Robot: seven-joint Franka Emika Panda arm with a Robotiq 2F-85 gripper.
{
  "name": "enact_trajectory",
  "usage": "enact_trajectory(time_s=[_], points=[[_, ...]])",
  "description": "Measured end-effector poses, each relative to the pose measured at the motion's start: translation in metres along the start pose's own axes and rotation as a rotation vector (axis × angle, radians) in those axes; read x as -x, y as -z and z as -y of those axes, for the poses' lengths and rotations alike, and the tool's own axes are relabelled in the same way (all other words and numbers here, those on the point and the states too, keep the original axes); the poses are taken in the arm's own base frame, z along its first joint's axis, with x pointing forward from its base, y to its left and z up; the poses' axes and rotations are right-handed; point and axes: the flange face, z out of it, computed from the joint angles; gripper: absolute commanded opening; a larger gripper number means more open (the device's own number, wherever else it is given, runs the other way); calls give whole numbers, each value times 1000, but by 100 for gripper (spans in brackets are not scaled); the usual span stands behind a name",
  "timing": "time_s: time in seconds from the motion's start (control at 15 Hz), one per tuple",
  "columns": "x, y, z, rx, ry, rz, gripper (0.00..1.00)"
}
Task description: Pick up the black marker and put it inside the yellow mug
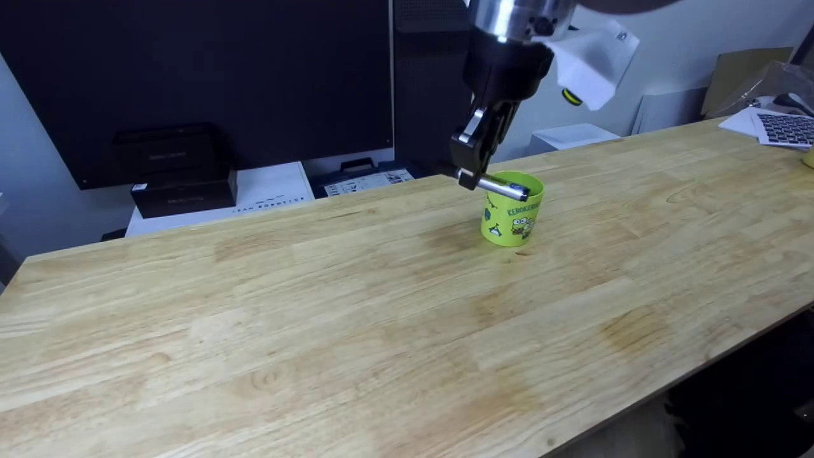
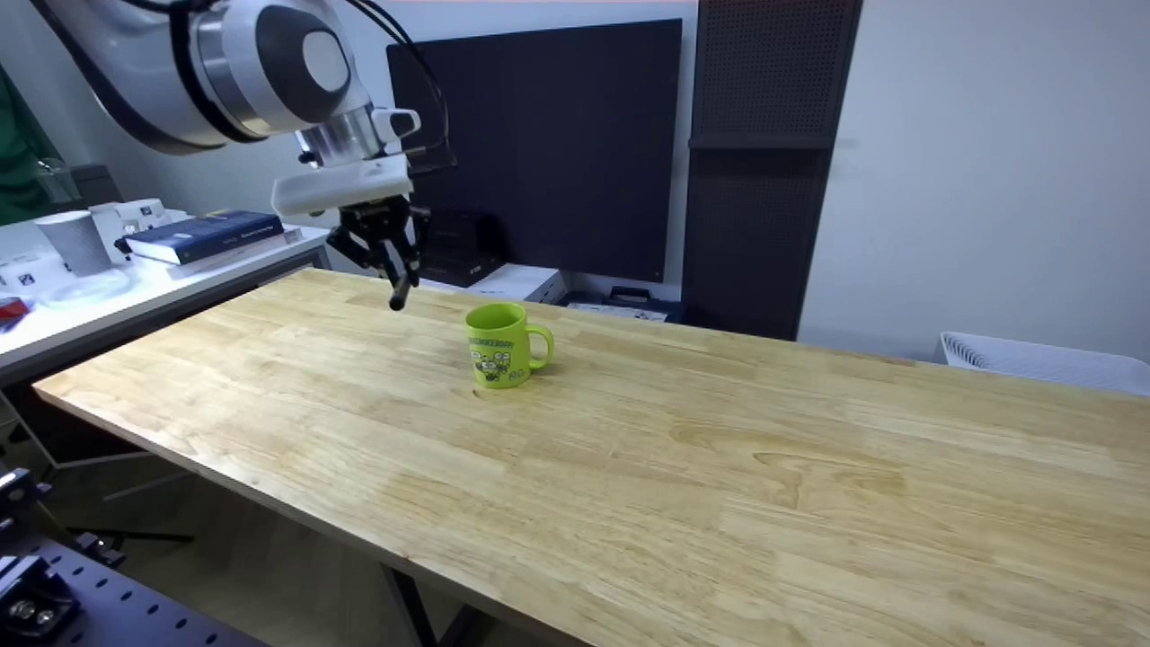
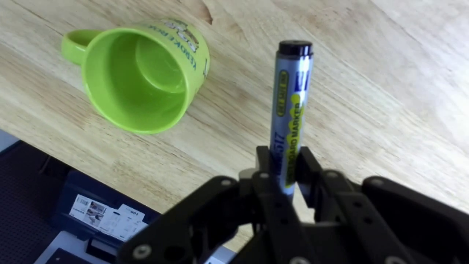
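The black marker, silver-bodied with a black end and printed label, shows in both exterior views (image 1: 503, 187) (image 2: 401, 293) and in the wrist view (image 3: 292, 106). My gripper (image 1: 469, 179) is shut on its body in the air, one finger on each side in the wrist view (image 3: 284, 165). The marker is tilted, black end sloping down. The yellow mug (image 1: 509, 219) stands upright on the table, also seen in an exterior view (image 2: 499, 352). In the wrist view the mug (image 3: 124, 80) is empty, left of the marker. The gripper and marker are above and beside the mug, not over its opening.
The wooden table (image 1: 286, 331) carries the mug near its back edge. Boxes (image 1: 184, 191) and a dark case (image 3: 99, 205) lie beyond that edge. A side table (image 2: 305, 243) holds books (image 2: 202, 235) and a grey cup (image 2: 76, 243). A keyboard (image 1: 785, 129) lies at the far end.
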Motion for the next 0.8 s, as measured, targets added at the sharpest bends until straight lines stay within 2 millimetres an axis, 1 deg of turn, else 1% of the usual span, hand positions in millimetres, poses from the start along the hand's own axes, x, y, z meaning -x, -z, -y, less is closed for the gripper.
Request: enact_trajectory(time_s=[0.07,0.13,0.2,0.33,0.4,0.6,0.8], points=[[4,11,1,-25,-28,-9,5],[8,20,2,-50,-52,-19,22],[11,26,1,-63,-69,-26,22],[14,30,-1,-67,-87,-28,22],[15,29,-2,-68,-89,-27,5],[16,26,0,-73,-90,-18,5],[19,19,2,-160,-161,87,5]])
